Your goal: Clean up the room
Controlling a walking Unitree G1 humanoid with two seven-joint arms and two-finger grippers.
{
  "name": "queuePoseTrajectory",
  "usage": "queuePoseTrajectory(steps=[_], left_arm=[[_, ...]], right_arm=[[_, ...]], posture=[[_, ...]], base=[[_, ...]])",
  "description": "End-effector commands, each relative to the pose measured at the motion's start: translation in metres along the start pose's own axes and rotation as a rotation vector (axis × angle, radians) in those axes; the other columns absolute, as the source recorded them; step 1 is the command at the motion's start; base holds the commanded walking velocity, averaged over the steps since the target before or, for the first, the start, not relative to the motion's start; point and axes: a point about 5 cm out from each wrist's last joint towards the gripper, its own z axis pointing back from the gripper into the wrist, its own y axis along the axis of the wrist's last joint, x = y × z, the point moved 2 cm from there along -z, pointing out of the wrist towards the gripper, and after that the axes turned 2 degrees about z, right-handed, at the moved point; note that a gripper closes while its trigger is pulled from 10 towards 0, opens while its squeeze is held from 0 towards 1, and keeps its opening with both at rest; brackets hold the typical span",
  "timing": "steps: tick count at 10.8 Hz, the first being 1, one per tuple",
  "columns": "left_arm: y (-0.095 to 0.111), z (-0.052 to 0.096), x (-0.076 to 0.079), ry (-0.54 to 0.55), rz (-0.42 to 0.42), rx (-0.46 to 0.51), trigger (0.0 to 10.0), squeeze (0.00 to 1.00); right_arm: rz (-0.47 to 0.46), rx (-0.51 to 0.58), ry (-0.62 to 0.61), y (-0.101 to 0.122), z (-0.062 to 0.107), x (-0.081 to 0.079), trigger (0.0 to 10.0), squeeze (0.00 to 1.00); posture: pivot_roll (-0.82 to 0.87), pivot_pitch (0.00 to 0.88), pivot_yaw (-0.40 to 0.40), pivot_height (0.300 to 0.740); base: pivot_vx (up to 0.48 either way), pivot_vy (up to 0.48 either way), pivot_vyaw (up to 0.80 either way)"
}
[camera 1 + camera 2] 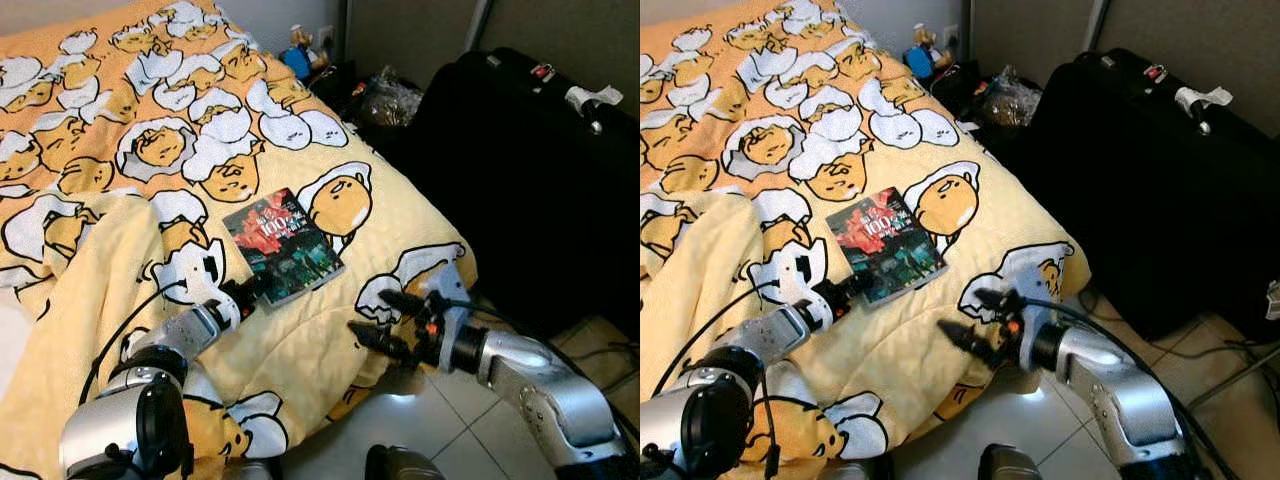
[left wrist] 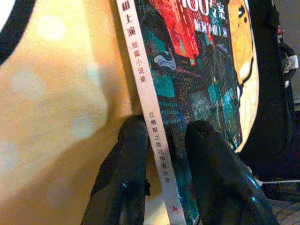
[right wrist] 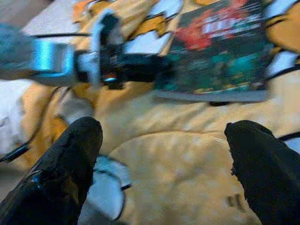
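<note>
A paperback book (image 1: 285,245) with a dark teal and red cover lies flat on the yellow cartoon-print blanket (image 1: 120,140) near the bed's front corner. My left gripper (image 1: 245,295) is at the book's near corner. In the left wrist view its fingers (image 2: 133,140) straddle the white spine, one on the blanket side and one on the cover, not closed on the book (image 2: 197,70). My right gripper (image 1: 372,316) hovers open at the bed's edge, to the right of the book and pointing toward it, with nothing between its fingers (image 3: 70,154).
A big black suitcase (image 1: 530,150) stands to the right of the bed. Small toys (image 1: 300,55) and a crinkled plastic bag (image 1: 385,100) sit in the far corner. Pale floor tiles (image 1: 400,420) lie below the bed's corner, with cables (image 1: 1230,370) at the right.
</note>
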Motion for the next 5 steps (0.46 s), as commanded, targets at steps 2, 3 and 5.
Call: queuePoseTrajectory(steps=[2,3,5], left_arm=[[-0.0014,0.0003,0.0003,-0.014,-0.006,-0.002,0.0,0.00],[-0.0007,-0.0002,0.0019,-0.025,-0.008,0.002,0.0,0.00],[0.0009,0.0000,0.0025,-0.033,-0.007,0.010,0.0,0.00]], right_arm=[[-0.020,-0.009,0.069,-0.0002,0.0012,-0.0091,10.0,0.00],[-0.032,-0.016,0.108,-0.0001,0.0018,-0.0137,10.0,0.00],[-0.037,-0.026,0.132,0.0000,0.0025,-0.0154,10.0,0.00]], posture=[[-0.17,0.108,0.065,0.740],[-0.17,0.106,0.064,0.740],[-0.16,0.103,0.064,0.740]], base=[[0.000,0.000,0.00],[0.000,0.000,0.00],[0.000,0.000,0.00]])
